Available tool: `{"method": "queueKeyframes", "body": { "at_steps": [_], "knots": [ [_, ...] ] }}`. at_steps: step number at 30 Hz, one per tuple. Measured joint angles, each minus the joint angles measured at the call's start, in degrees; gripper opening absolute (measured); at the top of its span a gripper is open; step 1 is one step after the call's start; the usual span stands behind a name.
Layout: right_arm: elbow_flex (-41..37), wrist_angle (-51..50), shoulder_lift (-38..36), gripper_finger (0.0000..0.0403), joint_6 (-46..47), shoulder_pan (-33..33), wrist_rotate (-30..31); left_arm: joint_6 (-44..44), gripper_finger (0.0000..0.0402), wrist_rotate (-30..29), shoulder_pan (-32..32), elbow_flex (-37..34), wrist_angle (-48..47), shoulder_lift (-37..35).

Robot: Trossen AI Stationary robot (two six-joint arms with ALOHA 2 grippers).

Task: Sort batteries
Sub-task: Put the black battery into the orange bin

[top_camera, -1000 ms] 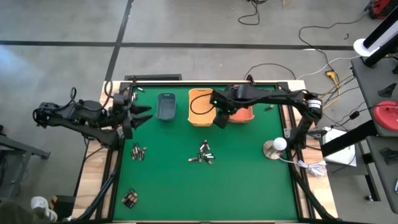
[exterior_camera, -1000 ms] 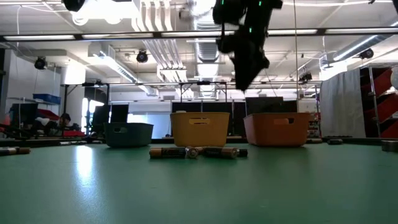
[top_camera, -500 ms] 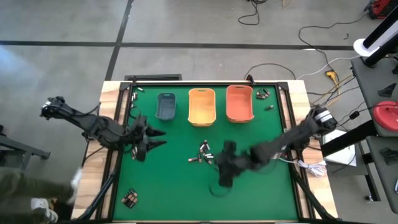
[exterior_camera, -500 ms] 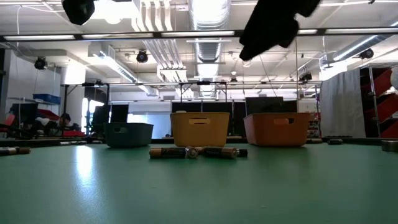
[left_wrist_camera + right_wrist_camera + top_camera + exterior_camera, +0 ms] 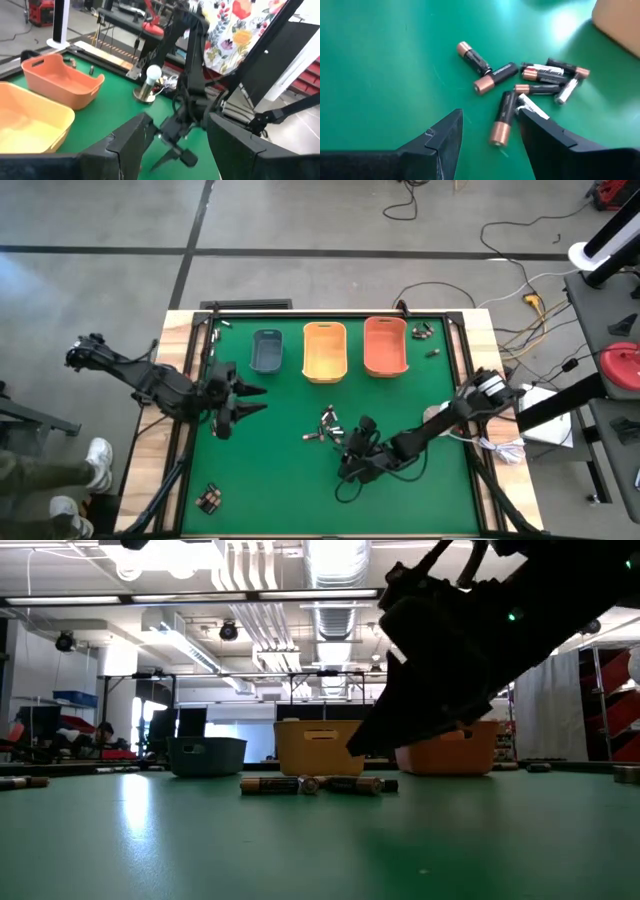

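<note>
Right claw (image 5: 352, 463): mine, jaws apart, nothing between them; hangs low over green mat (image 5: 290, 480), just beside centre pile on its near side. R wrist view shows both fingers (image 5: 440, 140) spread, pile right ahead.

Left claw (image 5: 240, 402): mine, jaws apart, empty, over mat's left part, near the left edge.

Inventory:
- Batteries, centre pile (image 5: 530, 82): about 9 counted in R wrist view, black w/ copper ends, at least 2 silvery; lying flat, some touching, 2 set a bit apart from the rest.
- Batteries, near-left clump (image 5: 208, 499): small, count can't tell; close to the mat's near-left corner.
- Batteries, far-right scatter (image 5: 424, 333): few, beside the orange bin, count can't tell.
- Bins: 3 in a row at far edge: grey-blue bin (image 5: 267, 351), yellow bin (image 5: 324, 351), orange bin (image 5: 385, 346). Not touching each other. Yellow and orange look empty in L wrist view.
- Lamp (image 5: 441, 418): 1, white bulb on round base, at right edge, by my R arm.

Room: wide bare mat between pile and near edge, and between left clump and pile. Black frame rail (image 5: 198, 380) runs round the mat. A person's shoes (image 5: 92, 470) on floor, beyond the table's left side.
</note>
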Motion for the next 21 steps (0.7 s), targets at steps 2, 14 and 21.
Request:
{"method": "queueKeyframes", "body": {
  "at_steps": [2, 14, 21],
  "knots": [
    [0.3, 0.0, 1.6, 0.0187, 1.6, -0.2, 0.0, 0.8, 0.0191, -0.7, 0.0, 1.1, -1.1, -0.4],
    [0.9, 0.7, 6.6, 0.0180, 8.0, -0.3, 1.6, 1.4, 0.0191, -2.8, 0.0, 2.7, -2.9, -0.1],
    [0.9, 3.8, 8.2, 0.0148, 6.8, -1.1, 4.1, -0.5, 0.0191, -2.8, 0.0, 2.7, -2.9, 1.8]
  ]
}}
